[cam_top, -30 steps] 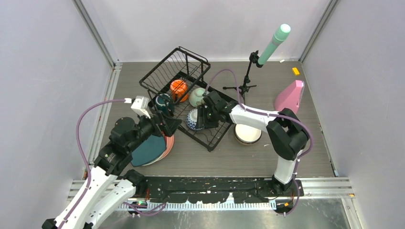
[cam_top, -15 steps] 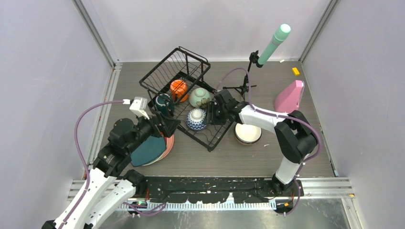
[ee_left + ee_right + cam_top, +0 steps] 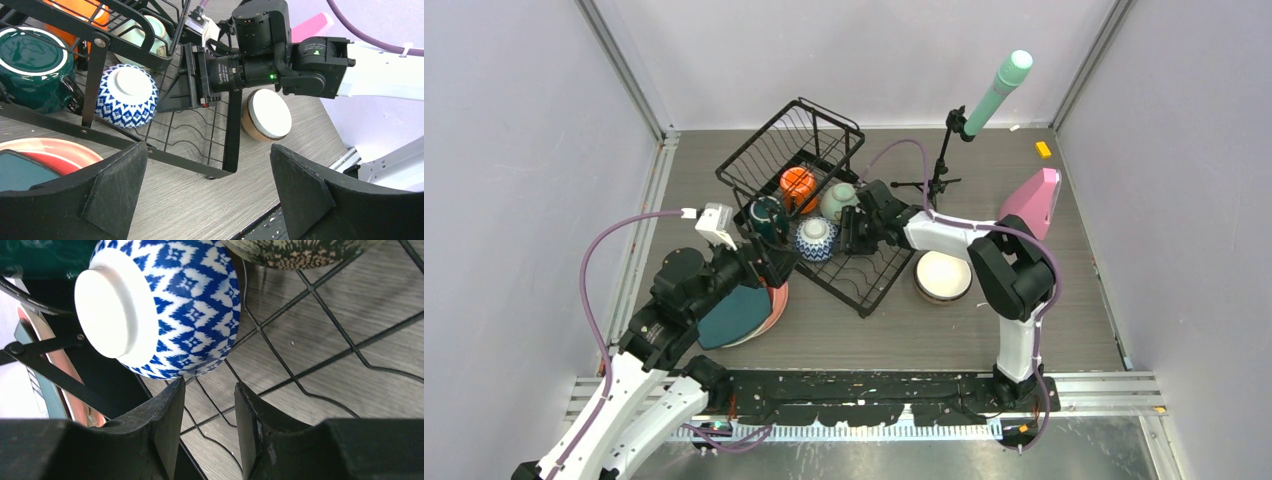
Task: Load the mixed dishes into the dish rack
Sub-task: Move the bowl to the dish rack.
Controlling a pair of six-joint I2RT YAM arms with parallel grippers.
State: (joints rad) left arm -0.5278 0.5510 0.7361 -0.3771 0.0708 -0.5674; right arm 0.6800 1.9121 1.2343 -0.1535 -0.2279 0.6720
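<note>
My right claw [image 3: 209, 385] is spread only a little and pinches nothing. The blue-patterned bowl [image 3: 165, 310] lies bottom-up inside the dish rack [image 3: 232, 130], just beyond my fingertips, at 11 o'clock in the wrist view. My left claw [image 3: 207, 146] is spread wide and empty at the rack's near edge, with the dark teal plate [image 3: 20, 172] at 8 o'clock from it.

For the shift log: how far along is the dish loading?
Done: orange mug, green mug, mint bowl, blue-patterned bowl sit in the dish rack. In hand: nothing; right gripper by that bowl, left gripper open above the plates. Left: plates and white bowl, on the table.
</note>
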